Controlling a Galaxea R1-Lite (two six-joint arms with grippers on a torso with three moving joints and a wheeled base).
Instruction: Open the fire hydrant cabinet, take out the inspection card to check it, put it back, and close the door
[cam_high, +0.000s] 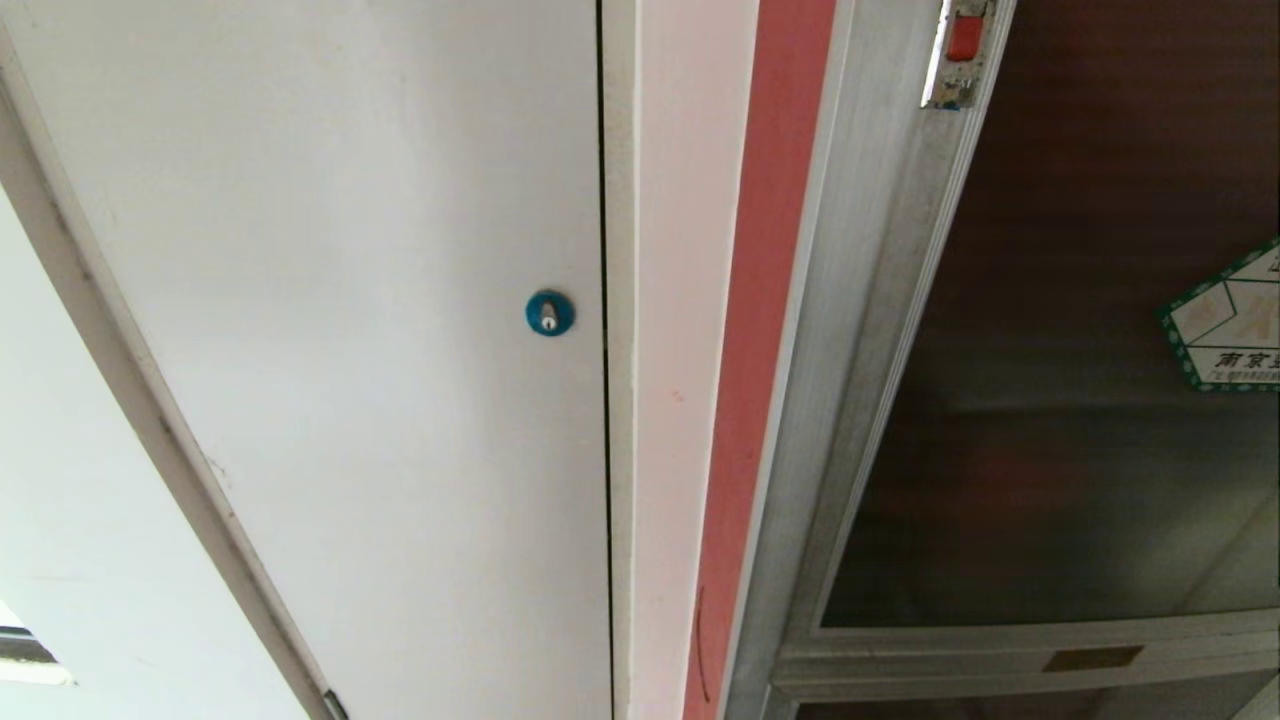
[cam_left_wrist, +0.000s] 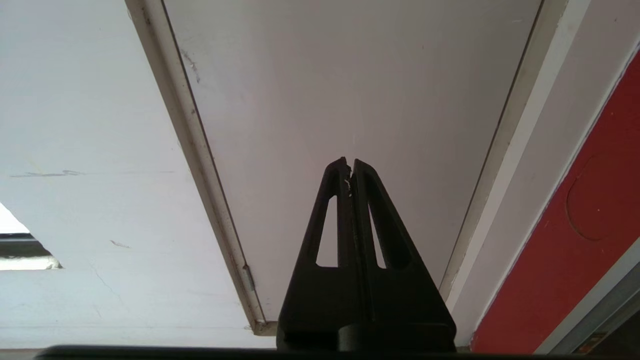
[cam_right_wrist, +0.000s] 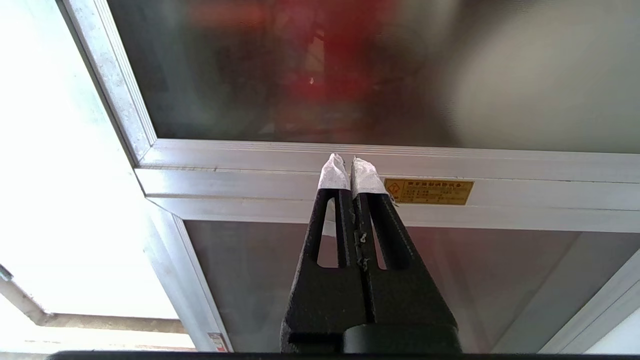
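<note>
The fire hydrant cabinet (cam_high: 860, 330) fills the right of the head view, silver-framed with a red edge. Its door (cam_high: 1080, 480) of dark tinted glass is closed, with a small red latch (cam_high: 964, 38) near the top and a green-bordered sticker (cam_high: 1228, 325) at the right. Red shapes show dimly behind the glass (cam_right_wrist: 325, 55) in the right wrist view. My right gripper (cam_right_wrist: 350, 160) is shut and empty, its white-wrapped tips pointing at the silver crossbar (cam_right_wrist: 525, 160). My left gripper (cam_left_wrist: 349, 162) is shut and empty, facing the plain white door (cam_left_wrist: 350, 75). The inspection card is out of view.
A plain white door (cam_high: 380, 350) with a blue round lock (cam_high: 549, 313) takes up the left of the head view, a pink-white strip (cam_high: 670, 360) between it and the cabinet. A small gold nameplate (cam_right_wrist: 428, 191) sits on the crossbar.
</note>
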